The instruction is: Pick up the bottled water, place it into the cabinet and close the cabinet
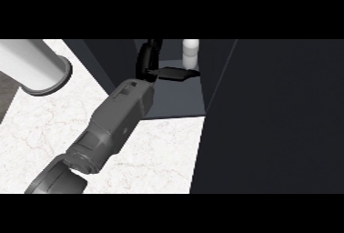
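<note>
The bottled water [191, 51] is a white bottle standing upright on the dark shelf inside the open cabinet [176, 102]. My left hand [152, 58] is inside the cabinet, just left of the bottle, at the end of the grey forearm [118, 123] that comes in from the lower left. Its fingers [149, 50] stretch upward, apart from the bottle. Its thumb [176, 73] points right and its tip reaches the bottle's lower part. Nothing is curled round the bottle. The bottle's base is hidden behind the thumb.
The cabinet's dark door [275, 118] stands open and fills the right side of the view. A large white cylinder [33, 63] lies at the upper left on the marble counter [168, 150]. The cabinet's left wall [111, 59] stands close to my hand.
</note>
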